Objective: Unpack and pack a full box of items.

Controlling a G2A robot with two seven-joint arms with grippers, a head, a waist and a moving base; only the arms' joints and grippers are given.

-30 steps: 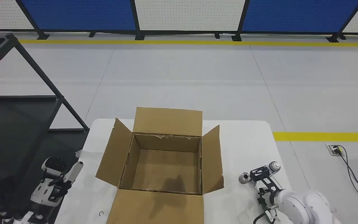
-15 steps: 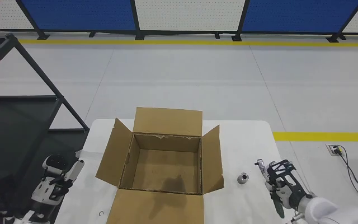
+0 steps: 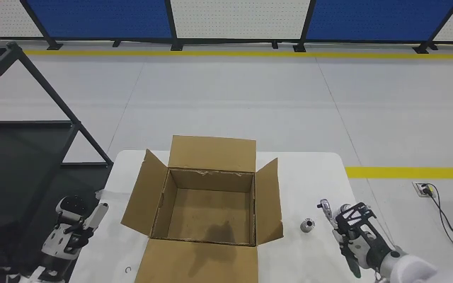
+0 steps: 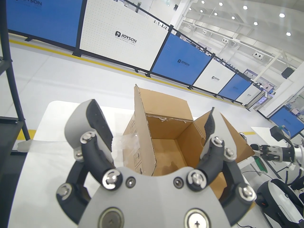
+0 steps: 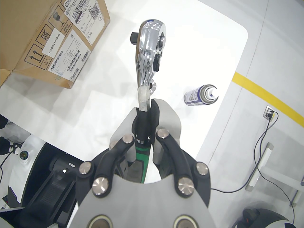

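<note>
The open cardboard box (image 3: 211,205) stands in the middle of the white table (image 3: 311,170), flaps spread and nothing inside. My right gripper (image 5: 147,112) is shut on a ratchet wrench (image 5: 149,55) with a chrome head and green handle. It holds the wrench above the table to the right of the box (image 5: 52,31); in the top view the gripper (image 3: 342,225) and wrench head (image 3: 324,206) sit near the table's right edge. My left gripper (image 4: 154,119) stands open with nothing in it at the table's left edge (image 3: 88,212), facing the box (image 4: 166,129).
A small spray can (image 5: 200,95) sits on the table beyond the wrench. A small metal cylinder (image 3: 307,226) rests between the box and the right gripper. A dark metal rack (image 3: 42,127) stands left of the table.
My right gripper has swung round from lying sideways by the small cylinder and now holds the wrench pointing away, slightly nearer the box than half a second ago. The left arm barely moved.
</note>
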